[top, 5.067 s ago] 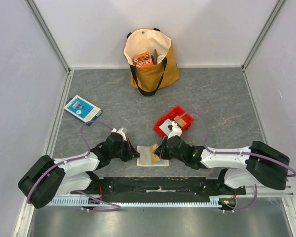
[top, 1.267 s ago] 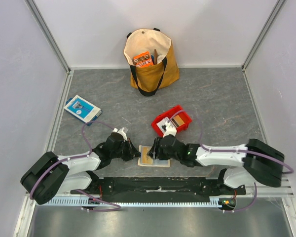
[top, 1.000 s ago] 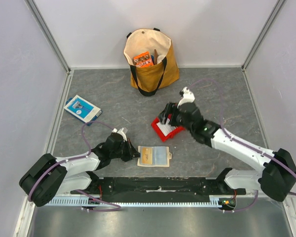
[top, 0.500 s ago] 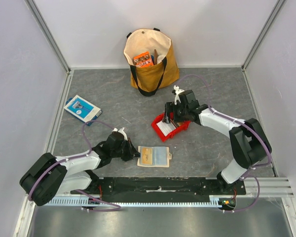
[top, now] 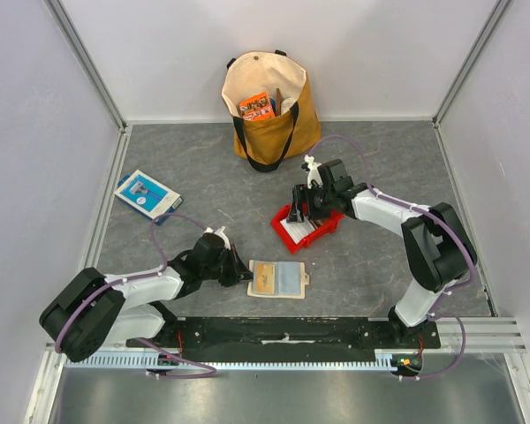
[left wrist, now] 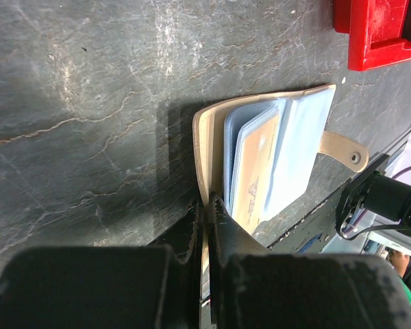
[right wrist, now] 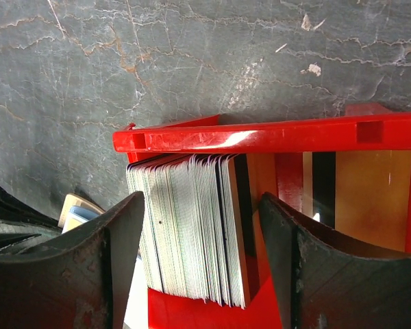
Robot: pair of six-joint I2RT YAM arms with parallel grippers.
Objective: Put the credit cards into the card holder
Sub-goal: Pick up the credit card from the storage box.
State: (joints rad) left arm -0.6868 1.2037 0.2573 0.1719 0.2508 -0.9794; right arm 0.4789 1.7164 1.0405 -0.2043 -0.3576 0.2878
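The beige card holder [top: 278, 279] lies open near the table's front edge, with an orange-brown card [left wrist: 255, 171] showing in its inner slots [left wrist: 305, 147]. My left gripper [top: 247, 276] is shut on its left cover edge [left wrist: 205, 147]. A thick stack of pale credit cards [right wrist: 192, 226] stands on edge in the red tray [right wrist: 274, 133]. My right gripper [right wrist: 200, 202] is open and straddles that stack, one finger [right wrist: 123, 236] at the stack's left face. The other finger [right wrist: 291, 236] stands a gap away on the right. From above, the right gripper [top: 298, 216] sits over the tray [top: 329, 225].
A tan tote bag [top: 269, 106] with an orange packet [top: 257, 106] inside stands at the back. A blue-and-white flat box [top: 147, 194] lies at the left. The holder's snap tab [left wrist: 346, 147] points to the right.
My right gripper left the card holder, travelled back to the red tray and has come down around the card stack. The left gripper has kept its hold on the holder.
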